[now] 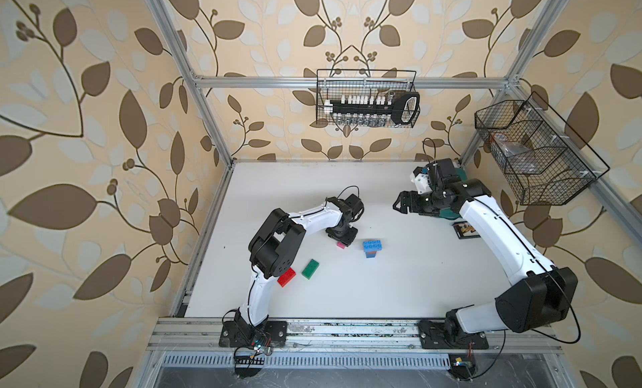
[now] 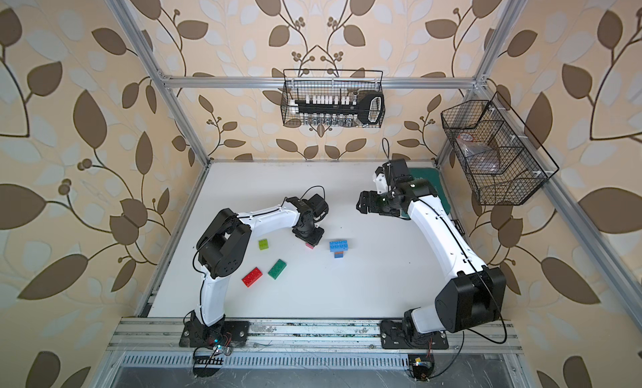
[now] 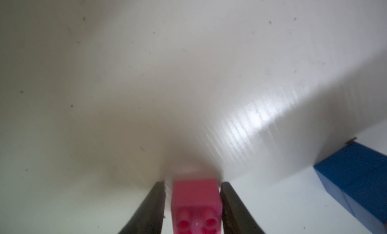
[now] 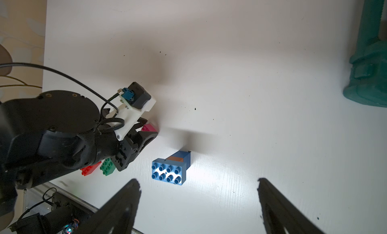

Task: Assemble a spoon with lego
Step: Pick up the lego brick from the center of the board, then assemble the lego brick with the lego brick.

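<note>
We see the left gripper (image 3: 192, 183) straddling the pink brick (image 3: 195, 201), can't tell if it's pinching; right gripper (image 4: 198, 180) sits wide apart, empty, near the blue stack (image 4: 168, 173).

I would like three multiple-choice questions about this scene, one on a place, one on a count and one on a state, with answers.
1. Where is the pink brick?
A. Between the fingers of the left end effector.
B. On the green brick.
C. In a wire basket.

2. How many studs show on top of the light-blue brick?
A. Four.
B. Eight.
C. Twelve.

3. How is the right end effector?
A. Shut on the green brick.
B. Shut on the red brick.
C. Open and empty.

Answers: 1 A, the left wrist view shows it between the two fingers; 2 B, two rows of four; 3 C, its fingers stand wide apart with nothing between.
</note>
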You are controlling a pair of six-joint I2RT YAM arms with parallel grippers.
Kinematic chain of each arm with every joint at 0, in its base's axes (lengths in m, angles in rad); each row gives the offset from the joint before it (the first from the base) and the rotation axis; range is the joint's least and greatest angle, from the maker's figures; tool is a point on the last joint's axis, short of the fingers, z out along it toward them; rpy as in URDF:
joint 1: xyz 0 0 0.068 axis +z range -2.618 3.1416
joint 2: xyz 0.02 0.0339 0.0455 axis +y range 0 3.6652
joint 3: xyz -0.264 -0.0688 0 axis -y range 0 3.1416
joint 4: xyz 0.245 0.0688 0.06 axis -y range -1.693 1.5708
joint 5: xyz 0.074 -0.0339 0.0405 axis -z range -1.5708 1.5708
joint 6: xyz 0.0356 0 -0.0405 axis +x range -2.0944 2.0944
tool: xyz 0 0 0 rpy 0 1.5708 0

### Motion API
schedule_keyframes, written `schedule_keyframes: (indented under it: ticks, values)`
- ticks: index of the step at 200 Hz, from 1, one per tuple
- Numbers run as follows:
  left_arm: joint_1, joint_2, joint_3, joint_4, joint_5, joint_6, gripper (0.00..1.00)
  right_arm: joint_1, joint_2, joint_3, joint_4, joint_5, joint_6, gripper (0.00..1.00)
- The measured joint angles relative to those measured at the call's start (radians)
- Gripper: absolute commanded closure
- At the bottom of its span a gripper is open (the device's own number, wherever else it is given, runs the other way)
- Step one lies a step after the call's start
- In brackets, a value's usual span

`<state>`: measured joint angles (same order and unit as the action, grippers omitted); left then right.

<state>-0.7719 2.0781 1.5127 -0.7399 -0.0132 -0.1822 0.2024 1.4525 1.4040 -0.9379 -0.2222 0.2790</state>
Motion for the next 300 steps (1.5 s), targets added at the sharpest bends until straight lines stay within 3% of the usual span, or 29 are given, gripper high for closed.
schedule_keyframes:
  ticks: [35,69,104,137,170,225,270,300]
  values:
    - [0.000,0.003,0.005,-0.023,0.000,0.000,0.61,-0.001,0.000,-0.002,0.002,-0.006,0.000,0.12]
    - [0.000,0.014,0.029,-0.031,-0.002,-0.003,0.79,-0.001,0.000,-0.012,0.009,-0.007,0.000,0.12]
    - [0.000,0.015,0.034,-0.045,0.000,0.026,0.89,-0.006,-0.006,-0.051,0.026,-0.034,0.002,0.12]
    - [0.000,0.002,0.034,-0.069,0.004,0.137,0.92,-0.026,-0.046,-0.166,0.074,-0.127,0.034,0.12]
    - [0.001,-0.112,0.059,-0.135,0.042,0.325,0.98,-0.029,-0.089,-0.353,0.164,-0.250,0.104,0.12]
    - [0.000,-0.229,0.287,-0.336,0.152,0.663,0.98,-0.040,-0.127,-0.543,0.290,-0.401,0.189,0.13]
    - [-0.005,-0.072,0.642,-0.577,0.234,0.816,1.00,-0.076,-0.125,-0.604,0.391,-0.502,0.208,0.13]
    - [-0.039,0.029,0.724,-0.645,0.278,0.863,1.00,-0.092,-0.102,-0.626,0.428,-0.546,0.211,0.13]
